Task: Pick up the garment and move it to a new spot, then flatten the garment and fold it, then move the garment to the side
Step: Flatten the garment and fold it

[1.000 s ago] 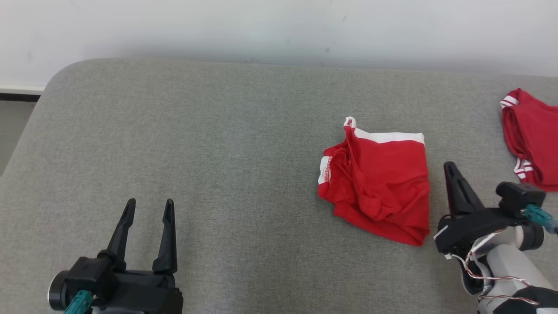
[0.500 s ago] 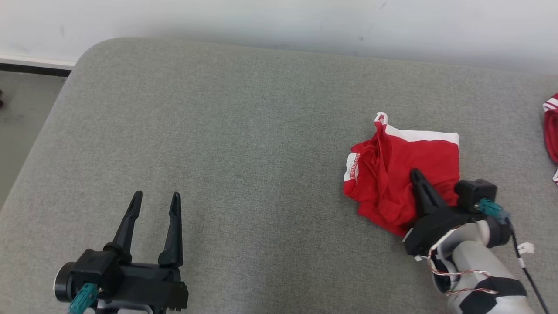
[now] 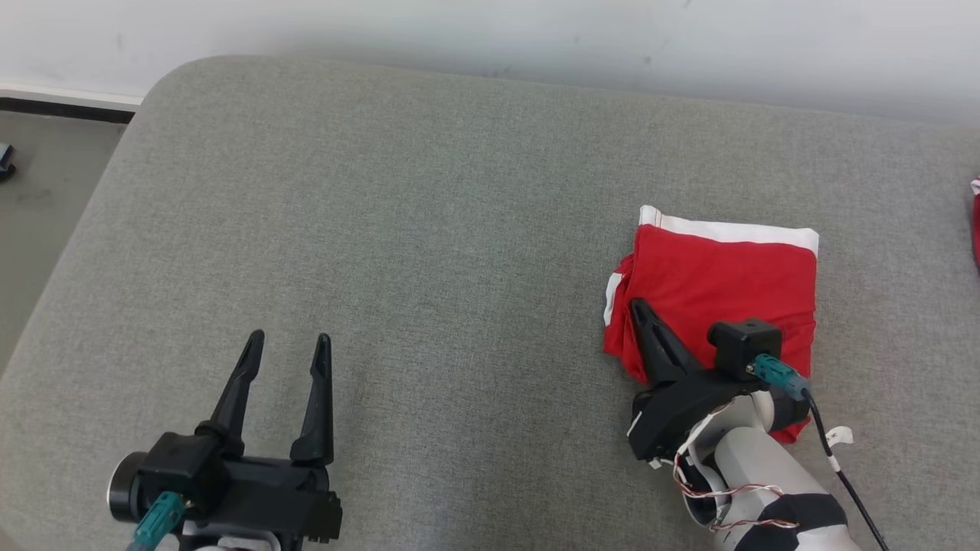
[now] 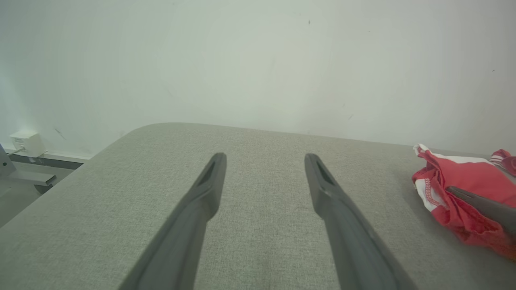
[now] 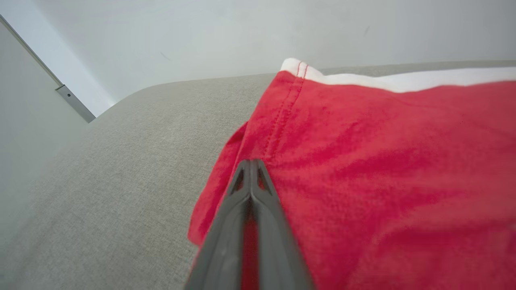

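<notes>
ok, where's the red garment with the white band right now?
In the head view the red garment lies on the right side of the grey desk, with the shut right gripper over its near left corner.

A desk (image 3: 383, 229) covered in grey woven fabric, rounded at its far-left corner, is set against a plain pale wall (image 3: 459, 23). Grey floor (image 3: 46, 199) is seen to its left, edged by a dark skirting strip (image 3: 61, 109). A small white box (image 4: 25, 143) is mounted low on the wall. Everything is evenly, softly lit.
</notes>
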Controlling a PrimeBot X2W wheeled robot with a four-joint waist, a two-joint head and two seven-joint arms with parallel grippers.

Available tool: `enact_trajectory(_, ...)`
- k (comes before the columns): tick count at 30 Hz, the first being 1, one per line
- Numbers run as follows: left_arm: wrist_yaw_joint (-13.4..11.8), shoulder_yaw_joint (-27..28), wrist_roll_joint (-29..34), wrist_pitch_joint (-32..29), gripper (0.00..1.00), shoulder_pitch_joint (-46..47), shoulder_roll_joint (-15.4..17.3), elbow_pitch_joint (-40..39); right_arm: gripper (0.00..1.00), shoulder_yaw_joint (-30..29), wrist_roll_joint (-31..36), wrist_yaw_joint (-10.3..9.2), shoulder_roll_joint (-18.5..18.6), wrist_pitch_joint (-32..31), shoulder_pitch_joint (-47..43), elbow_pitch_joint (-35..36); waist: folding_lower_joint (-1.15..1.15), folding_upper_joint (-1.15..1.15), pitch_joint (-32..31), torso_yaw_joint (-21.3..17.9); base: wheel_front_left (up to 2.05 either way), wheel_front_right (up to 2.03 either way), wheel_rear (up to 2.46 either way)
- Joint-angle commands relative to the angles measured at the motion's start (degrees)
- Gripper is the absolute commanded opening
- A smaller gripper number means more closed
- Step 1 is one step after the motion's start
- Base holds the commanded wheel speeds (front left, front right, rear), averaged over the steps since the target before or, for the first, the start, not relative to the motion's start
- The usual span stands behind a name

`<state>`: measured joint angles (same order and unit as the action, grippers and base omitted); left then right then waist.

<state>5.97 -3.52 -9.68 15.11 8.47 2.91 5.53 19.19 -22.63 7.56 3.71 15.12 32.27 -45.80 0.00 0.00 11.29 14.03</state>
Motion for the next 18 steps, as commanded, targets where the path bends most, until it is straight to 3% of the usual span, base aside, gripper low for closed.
enact_trajectory(1, -0.3, -0.2, -0.1, 0.0, 1.00, 0.6, 0.0, 0.1, 0.00, 0.1, 0.1, -0.14, -0.1, 0.0, -0.6, 0.1, 0.00, 0.00, 0.1, 0.0, 0.00, 0.00, 0.00)
enact_trajectory(12, -0.5, 0.2, 0.5, 0.0, 1.00, 0.5, 0.0, 0.3, 0.00, -1.3, 0.8, -0.14, -0.7, 0.0, -3.3, 10.1, 0.00, 0.00, -0.7, -3.6, 0.00, 0.00, 0.00)
enact_trajectory(18, -0.2, 1.6, 1.4, 0.0, 1.00, -0.5, 0.0, 0.4, 0.00, -5.5, 3.4, -0.14, 1.9, 0.0, -7.0, 15.9, 0.00, 0.00, -2.6, -7.3, 0.00, 0.00, 0.00)
